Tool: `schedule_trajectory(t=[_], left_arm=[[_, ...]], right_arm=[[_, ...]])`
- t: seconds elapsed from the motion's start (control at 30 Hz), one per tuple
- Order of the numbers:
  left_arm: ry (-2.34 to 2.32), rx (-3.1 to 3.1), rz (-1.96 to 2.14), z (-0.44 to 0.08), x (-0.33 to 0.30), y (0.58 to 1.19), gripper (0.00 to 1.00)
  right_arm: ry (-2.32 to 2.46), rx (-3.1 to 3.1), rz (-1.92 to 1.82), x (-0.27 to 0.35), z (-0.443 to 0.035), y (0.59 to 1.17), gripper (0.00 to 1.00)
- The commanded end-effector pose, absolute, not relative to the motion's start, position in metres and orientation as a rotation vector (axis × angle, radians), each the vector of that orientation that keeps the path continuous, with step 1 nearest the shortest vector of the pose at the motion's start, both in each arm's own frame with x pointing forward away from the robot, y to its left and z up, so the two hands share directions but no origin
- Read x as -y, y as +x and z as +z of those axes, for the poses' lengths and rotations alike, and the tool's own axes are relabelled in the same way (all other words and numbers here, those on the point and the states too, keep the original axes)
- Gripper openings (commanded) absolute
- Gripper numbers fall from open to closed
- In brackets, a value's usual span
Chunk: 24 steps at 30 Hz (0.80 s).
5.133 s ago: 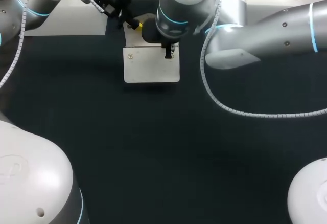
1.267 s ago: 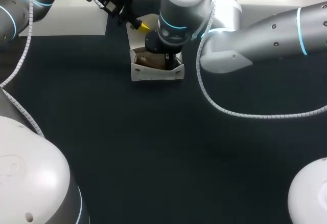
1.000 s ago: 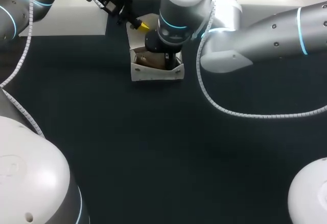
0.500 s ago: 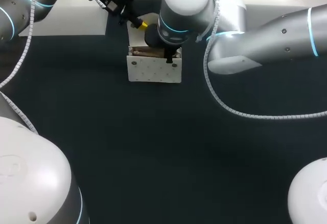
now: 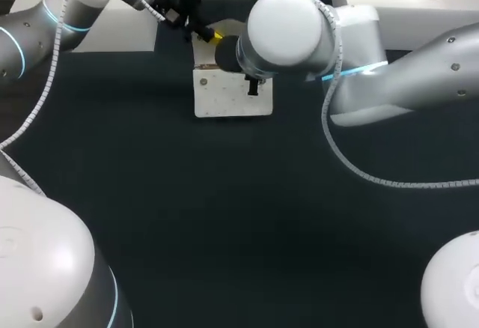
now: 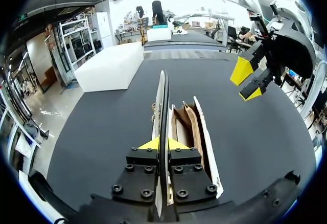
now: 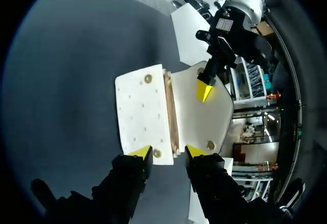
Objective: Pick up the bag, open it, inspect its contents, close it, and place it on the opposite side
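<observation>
1. Left hand is clamped tight on one thin side panel of the white paper bag, gripping at its top edge. The panel shows edge-on between the yellow tips.
2. Bag sits at the far middle of the dark tabletop. Its mouth is only narrowly parted, with brown lining showing inside. Small round metal studs sit at the panel corners.
3. Right hand is spread open and holds nothing. It is over the bag's top edge, at the end away from the left hand, with one finger on each side of the mouth.
4. Right arm reaches in past the middle, and its wrist joint covers part of the bag in the head view.
</observation>
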<state>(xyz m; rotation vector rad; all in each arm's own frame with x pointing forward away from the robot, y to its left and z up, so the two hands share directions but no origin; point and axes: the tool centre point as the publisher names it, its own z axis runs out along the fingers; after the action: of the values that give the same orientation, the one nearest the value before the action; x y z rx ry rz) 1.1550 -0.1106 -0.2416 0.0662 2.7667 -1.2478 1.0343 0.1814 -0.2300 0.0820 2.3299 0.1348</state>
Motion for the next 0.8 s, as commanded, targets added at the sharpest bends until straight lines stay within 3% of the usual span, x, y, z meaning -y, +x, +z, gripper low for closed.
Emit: schedule_trajectory(t=[0.03, 0.2, 0.8], left_arm=[[0.067, -2.683, -1.224, -0.252, 0.116, 1.159, 0.0], [0.099, -2.6, -1.141, -0.259, 0.12, 1.168, 0.0], [0.152, -2.535, -1.114, -0.289, 0.116, 1.194, 0.0]], right_arm=[[0.094, -2.285, 0.131, -0.179, -0.237, 1.026, 0.31], [0.1, -2.296, 0.159, -0.178, -0.25, 1.019, 0.0], [0.109, -2.423, 0.245, -0.185, -0.308, 1.001, 0.0]])
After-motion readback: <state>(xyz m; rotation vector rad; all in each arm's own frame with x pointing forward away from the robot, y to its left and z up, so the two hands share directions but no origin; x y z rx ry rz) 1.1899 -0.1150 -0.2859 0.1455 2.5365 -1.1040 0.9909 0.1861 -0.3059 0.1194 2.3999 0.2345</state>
